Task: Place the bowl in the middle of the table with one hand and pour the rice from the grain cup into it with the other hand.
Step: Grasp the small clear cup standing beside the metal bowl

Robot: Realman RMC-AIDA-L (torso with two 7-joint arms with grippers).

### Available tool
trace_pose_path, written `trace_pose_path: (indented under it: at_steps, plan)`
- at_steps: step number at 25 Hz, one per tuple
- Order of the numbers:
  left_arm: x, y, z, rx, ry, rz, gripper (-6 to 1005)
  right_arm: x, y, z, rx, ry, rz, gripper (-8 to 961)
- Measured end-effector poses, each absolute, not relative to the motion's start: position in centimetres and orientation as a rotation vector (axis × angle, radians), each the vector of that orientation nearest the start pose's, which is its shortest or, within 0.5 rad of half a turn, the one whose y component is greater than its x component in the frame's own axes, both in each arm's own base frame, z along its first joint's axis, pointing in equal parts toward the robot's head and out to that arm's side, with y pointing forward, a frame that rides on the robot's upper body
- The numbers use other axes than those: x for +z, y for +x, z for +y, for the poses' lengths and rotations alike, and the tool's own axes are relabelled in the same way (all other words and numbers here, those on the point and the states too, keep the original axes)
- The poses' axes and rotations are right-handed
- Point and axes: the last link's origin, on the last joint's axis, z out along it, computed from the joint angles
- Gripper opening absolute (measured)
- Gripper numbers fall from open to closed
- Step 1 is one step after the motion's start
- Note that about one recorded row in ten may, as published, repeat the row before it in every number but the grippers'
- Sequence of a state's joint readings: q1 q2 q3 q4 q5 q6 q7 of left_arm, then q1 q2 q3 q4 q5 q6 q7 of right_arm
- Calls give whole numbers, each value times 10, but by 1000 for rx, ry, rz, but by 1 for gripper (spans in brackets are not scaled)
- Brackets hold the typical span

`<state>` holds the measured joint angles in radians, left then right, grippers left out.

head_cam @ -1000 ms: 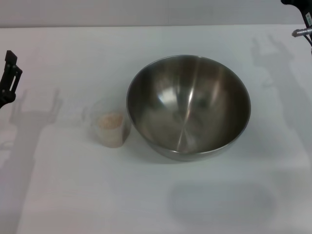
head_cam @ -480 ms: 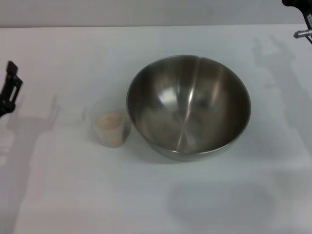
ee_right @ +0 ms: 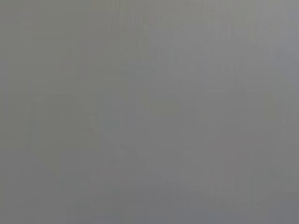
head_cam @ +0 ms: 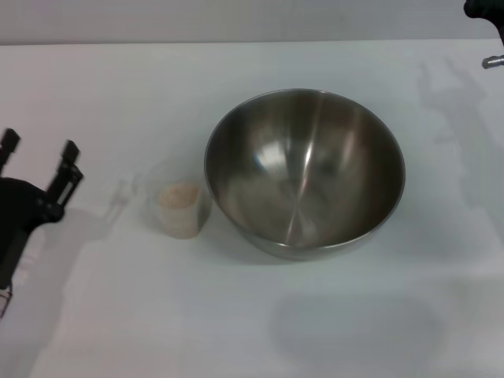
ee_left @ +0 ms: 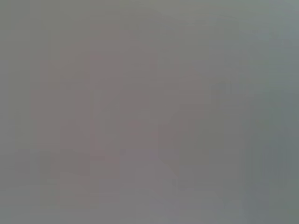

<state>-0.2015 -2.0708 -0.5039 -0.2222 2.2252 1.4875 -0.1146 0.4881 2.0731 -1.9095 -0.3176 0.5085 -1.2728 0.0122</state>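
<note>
The steel bowl (head_cam: 305,172) stands upright near the middle of the white table (head_cam: 252,331), and nothing shows inside it. The clear grain cup (head_cam: 177,206) stands just to its left, close to the bowl's wall, holding pale rice (head_cam: 179,198). My left gripper (head_cam: 39,148) is open and empty at the left edge of the head view, a short way left of the cup and not touching it. Only a dark piece of my right gripper (head_cam: 484,9) shows in the far right corner, well away from the bowl. Both wrist views show only plain grey.
A faint shadow lies on the table between my left gripper and the cup. The table's far edge runs along the top of the head view.
My left gripper has moved in from the left edge toward the cup, and both fingers now show. The right arm has drawn further out at the top right. Bowl and cup have not moved.
</note>
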Motion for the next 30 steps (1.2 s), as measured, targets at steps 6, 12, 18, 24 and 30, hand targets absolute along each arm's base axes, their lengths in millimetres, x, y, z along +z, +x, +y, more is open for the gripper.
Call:
trace_pose_path:
  at_steps: [6,12,18,24,30]
  plan:
    - [-43,-330,231,-797,-1767,-437,808,25,259,372,872,-1475,207,441]
    - [-59,-329,229,-758,-1849,-473,808,25,259,373,868,-1476,208,441]
    - [-64,-327,229,-762,-1880,-477,807,25,260,375,859,-1480,208,441]
    - [-68,-328,231,-739,-1904,-489,807,28,263,378,847,-1469,216,441]
    - [-73,-328,239,-694,-1935,-499,806,27,261,377,856,-1466,215,441]
